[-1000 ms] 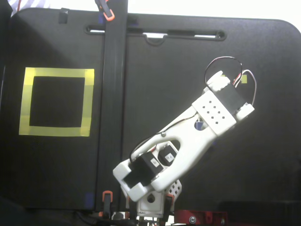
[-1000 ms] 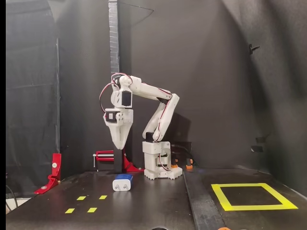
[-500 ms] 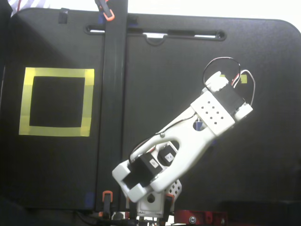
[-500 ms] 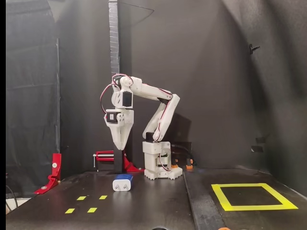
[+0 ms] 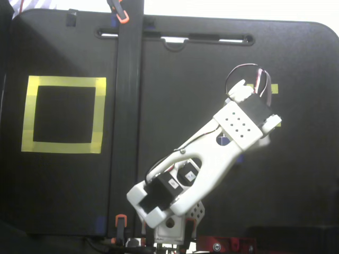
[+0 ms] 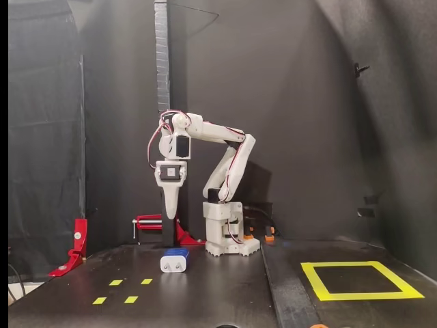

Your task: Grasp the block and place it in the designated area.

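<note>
The block (image 6: 175, 260), blue on top with a pale front face, stands on the black table left of centre in a fixed view. My gripper (image 6: 168, 242) points straight down, its fingertips just above and behind the block, not visibly touching it. The fingers overlap edge-on, so their opening is unclear. In the top-down fixed view the white wrist (image 5: 241, 124) hides the gripper; only a blue sliver of the block (image 5: 240, 157) shows beside the arm. The designated area, a yellow tape square with a black centre (image 5: 63, 80), lies far left there, and at the right in the other fixed view (image 6: 369, 296).
Four tiny yellow tape squares (image 6: 131, 298) lie in front of the block. A raised black strip (image 5: 127, 132) runs between the arm's side and the yellow square. Red clamps (image 6: 75, 246) stand at the left, and orange clamps (image 5: 122, 16) hold the strip's ends.
</note>
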Controlling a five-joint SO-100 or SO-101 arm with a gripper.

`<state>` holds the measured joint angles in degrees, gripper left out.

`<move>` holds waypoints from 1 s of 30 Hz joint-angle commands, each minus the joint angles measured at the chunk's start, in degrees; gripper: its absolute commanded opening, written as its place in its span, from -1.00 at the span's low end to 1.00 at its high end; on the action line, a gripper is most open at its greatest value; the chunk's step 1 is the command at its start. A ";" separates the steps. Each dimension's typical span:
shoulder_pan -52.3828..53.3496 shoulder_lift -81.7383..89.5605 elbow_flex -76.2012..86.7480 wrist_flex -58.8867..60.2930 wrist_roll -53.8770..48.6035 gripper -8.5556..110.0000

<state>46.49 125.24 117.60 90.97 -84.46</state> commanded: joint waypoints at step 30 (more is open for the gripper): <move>0.00 1.23 0.00 2.99 -61.00 -0.84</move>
<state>46.32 125.24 117.77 94.13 -145.20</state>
